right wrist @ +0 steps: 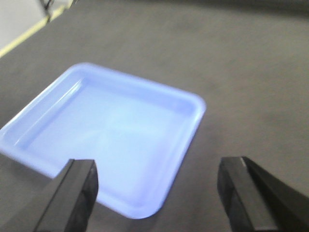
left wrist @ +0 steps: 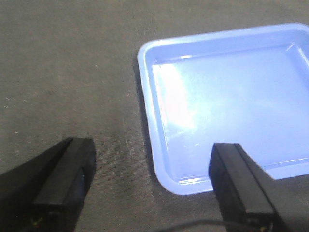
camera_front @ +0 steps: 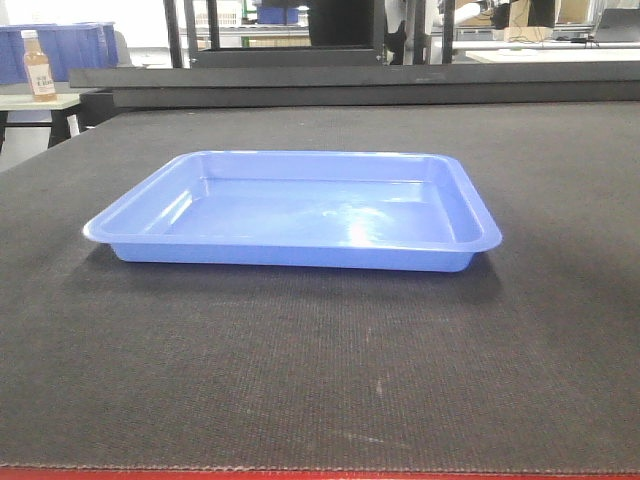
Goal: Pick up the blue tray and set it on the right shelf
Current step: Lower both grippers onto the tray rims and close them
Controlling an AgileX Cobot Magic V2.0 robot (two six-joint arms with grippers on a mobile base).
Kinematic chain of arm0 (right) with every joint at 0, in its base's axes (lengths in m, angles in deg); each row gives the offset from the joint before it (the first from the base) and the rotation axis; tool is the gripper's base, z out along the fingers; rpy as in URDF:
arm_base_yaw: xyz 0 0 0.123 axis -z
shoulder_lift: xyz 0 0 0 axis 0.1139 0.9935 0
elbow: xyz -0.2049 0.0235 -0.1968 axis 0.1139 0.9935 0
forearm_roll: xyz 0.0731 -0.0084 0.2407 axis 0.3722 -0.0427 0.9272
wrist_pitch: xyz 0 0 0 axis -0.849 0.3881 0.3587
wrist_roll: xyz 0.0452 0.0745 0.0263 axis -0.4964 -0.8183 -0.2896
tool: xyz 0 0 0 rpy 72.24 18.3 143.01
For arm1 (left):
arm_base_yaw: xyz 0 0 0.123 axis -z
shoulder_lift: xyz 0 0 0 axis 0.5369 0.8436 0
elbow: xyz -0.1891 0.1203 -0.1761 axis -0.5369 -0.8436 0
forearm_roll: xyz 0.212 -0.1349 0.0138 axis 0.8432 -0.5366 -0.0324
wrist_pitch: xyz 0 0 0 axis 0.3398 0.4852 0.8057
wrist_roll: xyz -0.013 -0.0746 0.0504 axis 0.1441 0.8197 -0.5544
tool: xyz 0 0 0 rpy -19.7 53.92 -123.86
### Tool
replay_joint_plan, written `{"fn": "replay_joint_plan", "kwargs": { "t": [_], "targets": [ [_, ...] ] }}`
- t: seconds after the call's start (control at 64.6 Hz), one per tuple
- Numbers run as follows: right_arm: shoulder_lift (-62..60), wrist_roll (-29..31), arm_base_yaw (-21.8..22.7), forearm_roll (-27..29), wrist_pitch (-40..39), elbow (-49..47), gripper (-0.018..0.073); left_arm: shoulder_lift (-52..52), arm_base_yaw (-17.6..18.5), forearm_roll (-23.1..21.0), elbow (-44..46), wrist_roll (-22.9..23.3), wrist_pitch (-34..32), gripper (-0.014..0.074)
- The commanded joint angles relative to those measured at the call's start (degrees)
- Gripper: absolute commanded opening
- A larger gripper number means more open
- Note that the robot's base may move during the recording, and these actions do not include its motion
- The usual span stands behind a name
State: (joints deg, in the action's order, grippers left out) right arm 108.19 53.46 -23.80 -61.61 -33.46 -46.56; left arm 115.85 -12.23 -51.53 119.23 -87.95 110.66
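Note:
The blue tray (camera_front: 300, 210) lies flat and empty on the dark grey carpeted table (camera_front: 300, 370), near its middle. No gripper shows in the front view. In the left wrist view my left gripper (left wrist: 152, 186) hangs open above the tray's (left wrist: 231, 101) near left corner, one finger over the carpet, the other over the tray's near rim. My right gripper (right wrist: 157, 193) is open too, above the near right corner of the tray (right wrist: 111, 135). Nothing sits between either pair of fingers. The right shelf is out of view.
Beyond the table's far edge stand dark frames and benches. At the back left a bottle (camera_front: 38, 66) stands on a side table in front of darker blue bins (camera_front: 70, 45). A red strip (camera_front: 320, 474) edges the table's front.

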Motion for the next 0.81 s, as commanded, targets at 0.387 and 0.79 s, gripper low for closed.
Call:
{"fn": "replay_joint_plan", "kwargs": {
  "t": [0.387,0.79],
  "targets": [
    [37.0,-24.2,-2.2,-13.6,24.6,-33.7,0.0611,24.3,-0.4,-2.7,23.4,3.1,12.7,0.0402],
    [50.9,-26.2,-2.2,-13.2,24.4,-38.2,0.0611,38.6,-1.6,-4.2,28.5,4.6,12.9,0.0402]
  ]
}}
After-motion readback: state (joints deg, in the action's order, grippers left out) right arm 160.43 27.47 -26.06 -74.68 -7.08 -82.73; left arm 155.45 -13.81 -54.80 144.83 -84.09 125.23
